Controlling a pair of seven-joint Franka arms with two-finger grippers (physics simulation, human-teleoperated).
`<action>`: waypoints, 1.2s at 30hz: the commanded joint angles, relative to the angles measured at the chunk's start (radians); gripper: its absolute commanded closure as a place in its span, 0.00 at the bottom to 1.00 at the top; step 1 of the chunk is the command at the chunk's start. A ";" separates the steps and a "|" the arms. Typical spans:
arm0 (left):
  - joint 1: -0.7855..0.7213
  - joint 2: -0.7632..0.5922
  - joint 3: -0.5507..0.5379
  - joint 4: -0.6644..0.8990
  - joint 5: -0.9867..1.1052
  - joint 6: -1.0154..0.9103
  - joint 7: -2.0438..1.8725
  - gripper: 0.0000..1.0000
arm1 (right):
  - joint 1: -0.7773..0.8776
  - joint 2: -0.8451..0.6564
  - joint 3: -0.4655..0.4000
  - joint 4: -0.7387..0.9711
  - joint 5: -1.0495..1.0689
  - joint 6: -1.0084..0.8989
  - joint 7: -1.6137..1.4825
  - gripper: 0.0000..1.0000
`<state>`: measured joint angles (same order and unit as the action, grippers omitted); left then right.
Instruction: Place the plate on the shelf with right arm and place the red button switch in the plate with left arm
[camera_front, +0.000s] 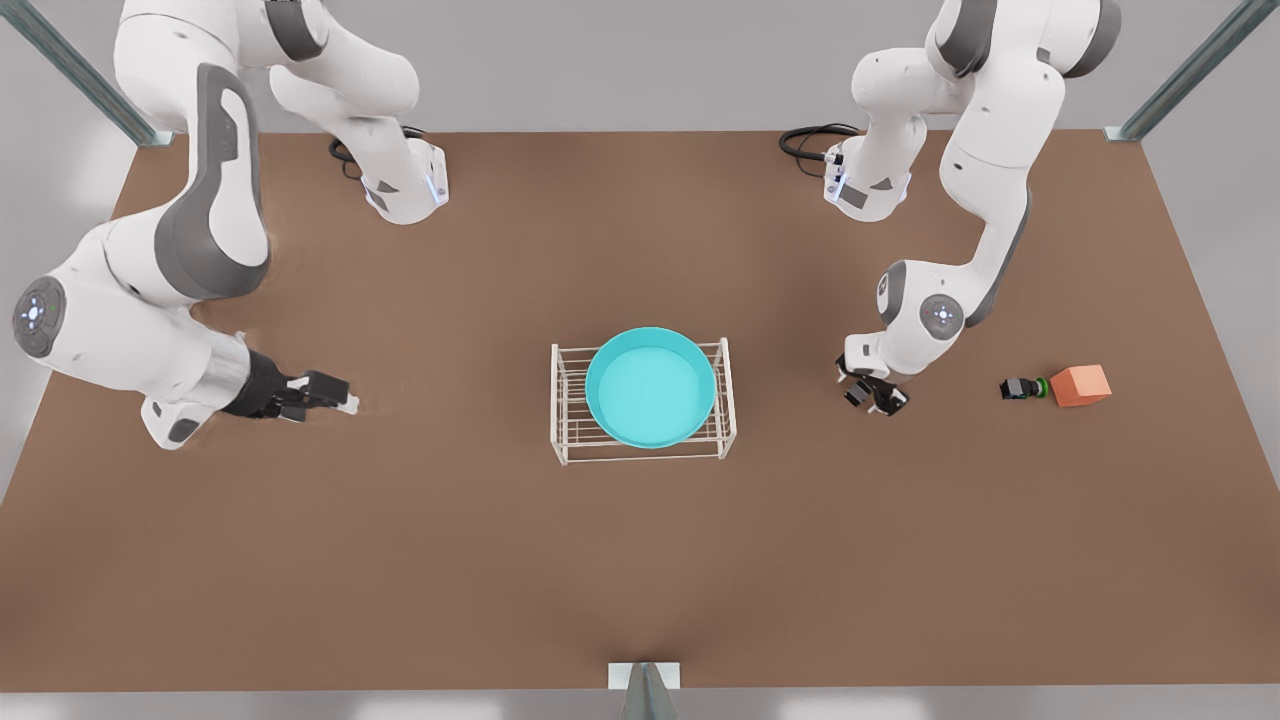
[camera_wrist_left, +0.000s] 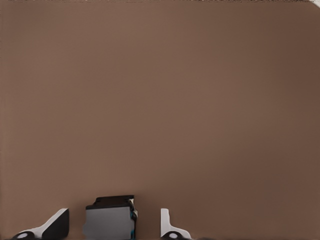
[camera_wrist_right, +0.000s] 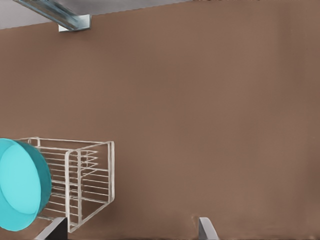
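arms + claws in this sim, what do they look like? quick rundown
Two identical Frankas: white rounded shells, grey joint covers and blue-lit round markings on the joints. Black cables loop at both bases. The left claw, at the front view's right, and the right claw, at its left, are black with white finger parts.

This looks like a robot test lab made in a computer. Two white robot arms (camera_front: 190, 220) stand on a plain brown table (camera_front: 640, 560). Grey walls and metal posts (camera_front: 1190, 70) are around it
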<state>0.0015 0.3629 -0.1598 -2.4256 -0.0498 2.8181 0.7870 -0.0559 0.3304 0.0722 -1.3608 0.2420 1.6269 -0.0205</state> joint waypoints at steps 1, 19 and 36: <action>0.000 0.001 0.000 0.000 0.001 0.024 0.000 0.42 | -0.036 0.021 0.000 0.002 -0.245 -0.156 -0.225 0.00; -0.060 -0.021 -0.270 0.692 -0.576 -0.667 -1.052 0.73 | -0.022 0.113 -0.005 0.002 -0.394 -0.094 -0.225 0.00; -0.173 0.179 -0.325 0.821 -0.443 -0.417 -1.120 0.00 | -0.024 0.122 -0.006 0.002 -0.391 -0.093 -0.240 0.00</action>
<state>-0.1650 0.5357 -0.4834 -1.5991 -0.5804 2.3697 -0.0490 -0.0798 0.4530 0.0660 -1.3596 -0.1494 1.5343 -0.2196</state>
